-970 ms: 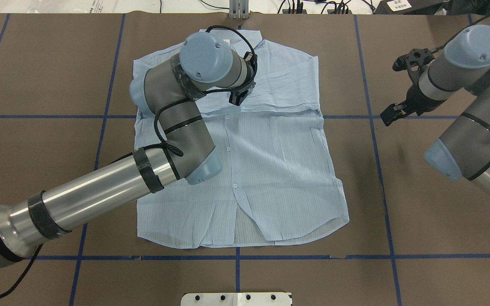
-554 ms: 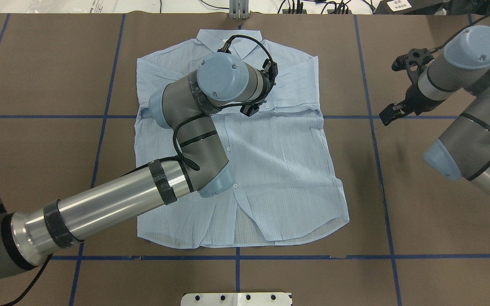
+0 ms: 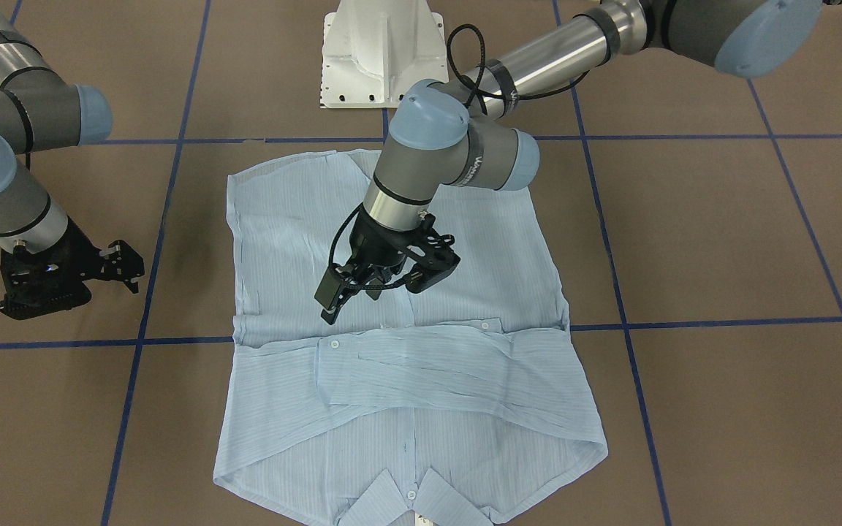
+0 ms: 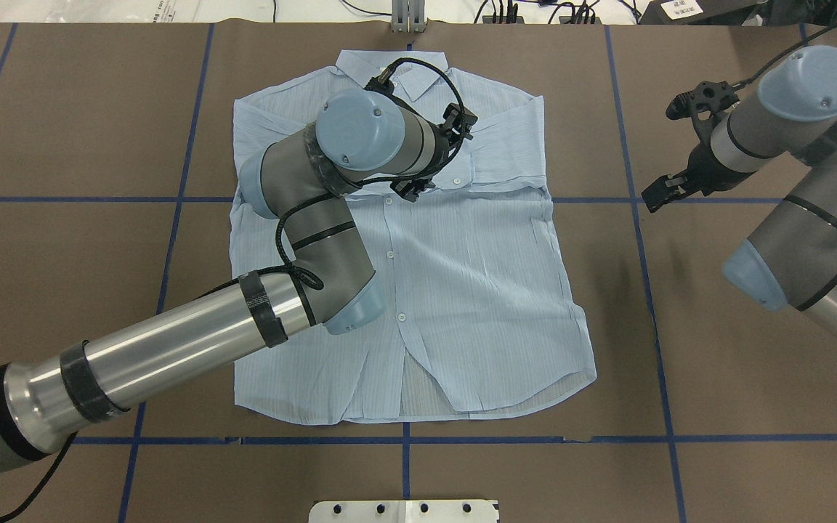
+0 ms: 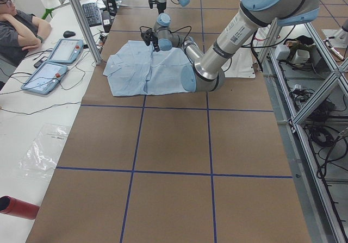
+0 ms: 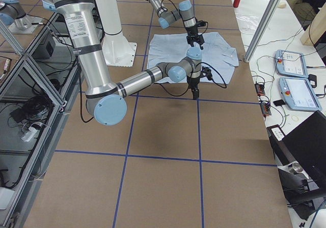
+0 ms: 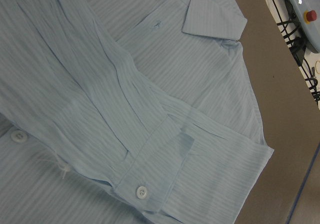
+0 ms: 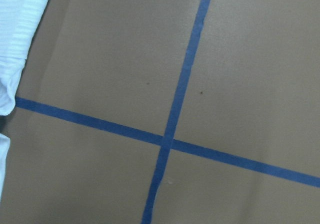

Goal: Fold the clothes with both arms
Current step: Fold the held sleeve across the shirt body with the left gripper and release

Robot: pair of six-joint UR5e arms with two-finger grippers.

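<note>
The pale blue striped shirt (image 4: 462,290) lies flat on the brown table, buttoned front up, collar (image 4: 397,69) at the far edge. Both sleeves are folded across the chest (image 3: 435,365). My left gripper (image 4: 410,190) hovers well above the chest by the folded sleeves (image 3: 331,307), open and empty. The left wrist view shows a cuff with a button (image 7: 141,192) and the collar, no fingers. My right gripper (image 4: 657,195) is open and empty above bare table to the right of the shirt (image 3: 127,267). The right wrist view shows a shirt edge (image 8: 20,23).
The table (image 4: 716,378) is brown with blue tape lines. The white pedestal base (image 3: 381,51) stands at the robot's edge. In the exterior left view an operator (image 5: 16,28) sits beside two tablets (image 5: 54,63), and a red cylinder (image 5: 16,206) lies at the near corner.
My left arm swung right and toward the robot over the chest, then back a little left. The shirt has not moved. My right gripper has barely shifted.
</note>
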